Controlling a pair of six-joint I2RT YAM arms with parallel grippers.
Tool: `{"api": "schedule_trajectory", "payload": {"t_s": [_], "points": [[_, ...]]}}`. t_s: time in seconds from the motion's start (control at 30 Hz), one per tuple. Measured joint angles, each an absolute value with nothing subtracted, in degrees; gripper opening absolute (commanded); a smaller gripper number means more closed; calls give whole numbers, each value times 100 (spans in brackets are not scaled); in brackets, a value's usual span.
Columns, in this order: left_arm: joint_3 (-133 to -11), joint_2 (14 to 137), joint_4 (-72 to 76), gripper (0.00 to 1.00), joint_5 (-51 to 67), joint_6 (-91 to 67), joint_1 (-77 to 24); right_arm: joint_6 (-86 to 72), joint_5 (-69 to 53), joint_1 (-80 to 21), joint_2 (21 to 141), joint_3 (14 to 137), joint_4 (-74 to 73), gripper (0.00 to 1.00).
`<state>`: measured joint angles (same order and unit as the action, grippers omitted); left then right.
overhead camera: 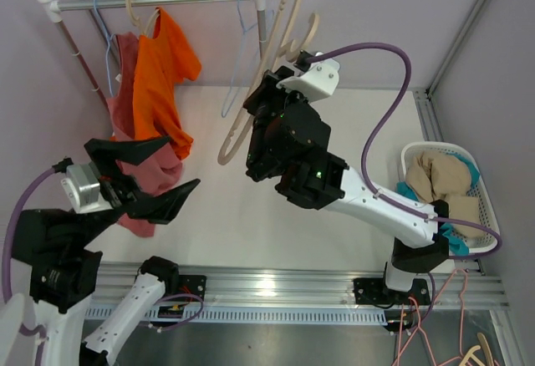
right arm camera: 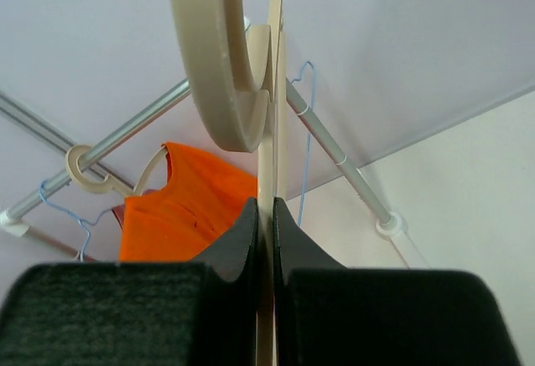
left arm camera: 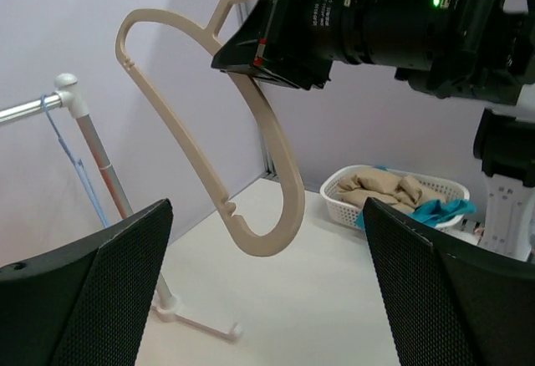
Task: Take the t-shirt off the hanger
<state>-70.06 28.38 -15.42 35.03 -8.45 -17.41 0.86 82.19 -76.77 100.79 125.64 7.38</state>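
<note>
An orange t-shirt (overhead camera: 159, 82) hangs on a beige hanger on the rack rail (overhead camera: 167, 1), with a pink garment (overhead camera: 138, 174) behind and below it. The t-shirt also shows in the right wrist view (right arm camera: 184, 216). My right gripper (overhead camera: 272, 90) (right arm camera: 266, 216) is shut on a bare beige hanger (overhead camera: 238, 132) (right arm camera: 221, 73), held up in the air next to the rack's right post. That hanger also shows in the left wrist view (left arm camera: 276, 157). My left gripper (overhead camera: 182, 162) (left arm camera: 267, 299) is wide open and empty, beside the pink garment's lower part.
A white basket (overhead camera: 491, 207) (left arm camera: 351, 199) with beige and teal clothes stands at the right. Blue wire hangers (overhead camera: 238, 57) hang on the rail. The rack's post (left arm camera: 100, 157) and foot stand on the table at the back. Purple walls close in behind.
</note>
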Motion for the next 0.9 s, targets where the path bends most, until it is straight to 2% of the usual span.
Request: {"api": "schedule_trajectory", "payload": {"t_s": [0.17,0.37,0.63,0.73,0.9], "points": [[-7013,3592,-1170,99,3439,40,-2504,-231,8283,-7367,10082,12757,497,0],[-7212,4777,-1072,99,2670,1087,-3269,-21,8346,-7072,10160,13356,725,0],[-7196,5105,-585,99,1358,2078,-3983,67,8366,-7067,10180,13443,847,0],[-7111,5068,-141,95,1063,2353,-4082,67,8366,-7065,10180,13443,871,0],[-6755,4980,386,79,797,2856,-4353,84,8368,-7041,10180,13443,937,0]]}}
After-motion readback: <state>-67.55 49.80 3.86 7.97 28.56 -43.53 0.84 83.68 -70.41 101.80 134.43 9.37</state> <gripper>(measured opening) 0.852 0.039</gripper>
